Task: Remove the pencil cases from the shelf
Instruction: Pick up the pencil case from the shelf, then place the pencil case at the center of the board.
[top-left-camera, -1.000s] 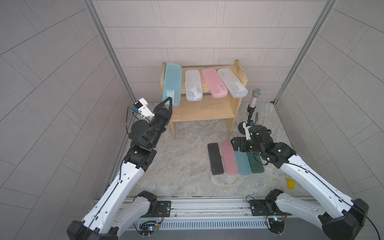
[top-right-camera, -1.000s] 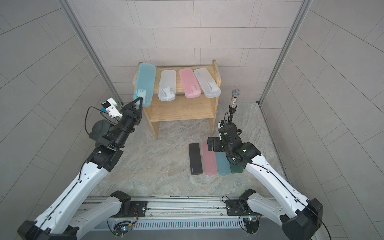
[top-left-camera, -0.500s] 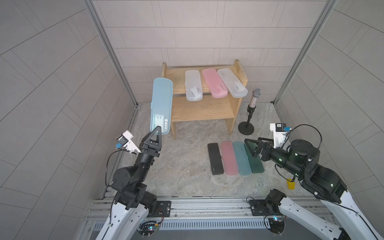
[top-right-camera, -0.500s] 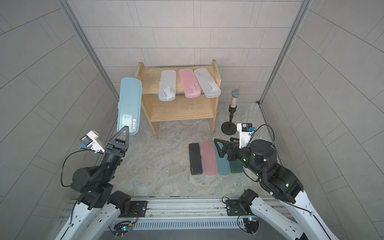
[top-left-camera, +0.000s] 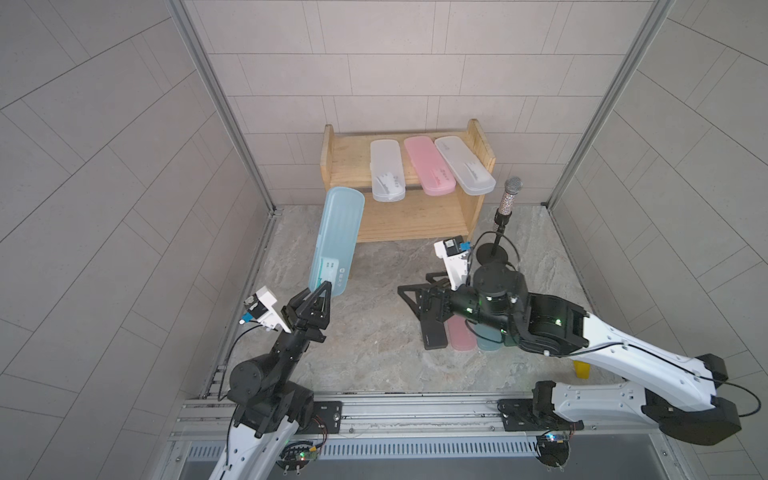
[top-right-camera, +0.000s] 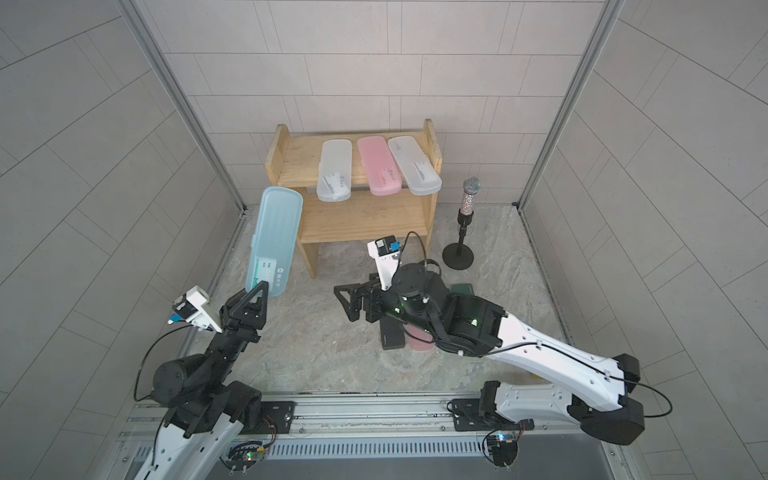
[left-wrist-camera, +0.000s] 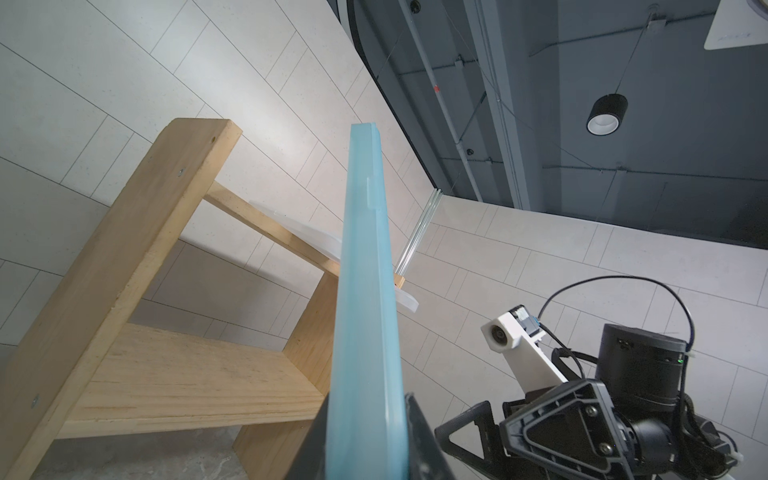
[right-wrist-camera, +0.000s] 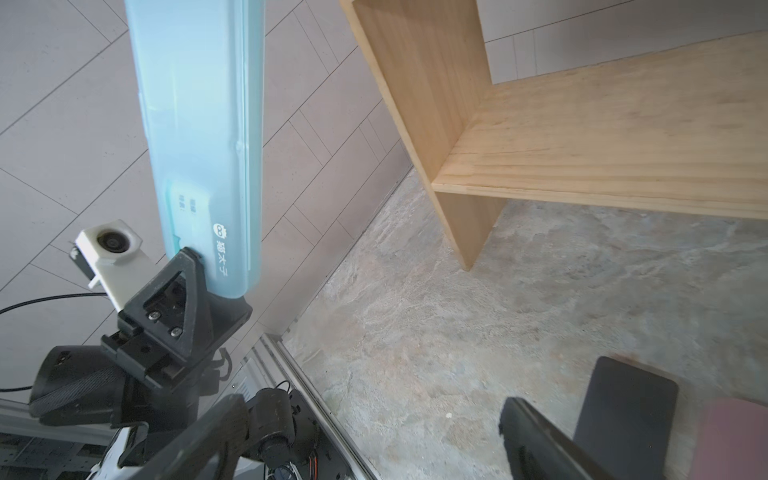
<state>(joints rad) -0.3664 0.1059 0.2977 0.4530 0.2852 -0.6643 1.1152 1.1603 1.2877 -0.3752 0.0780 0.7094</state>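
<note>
My left gripper is shut on the lower end of a light blue pencil case, which stands nearly upright in the air left of the shelf. The left wrist view shows the case edge-on between the fingers. On the shelf's top tier lie a frosted white case, a pink case and another frosted white case; the lower tier is bare. My right gripper hangs open, with nothing in it, above the floor, pointing left towards the held case.
A black case, a pink case and a blue case lie on the stone floor, partly under my right arm; a dark green case shows behind it. A glittery microphone stands right of the shelf. Tiled walls close in three sides.
My left arm has drawn back from the shelf's top tier and lowered, carrying the blue case. My right arm left the floor cases, pulled back, then swung left over them, still open.
</note>
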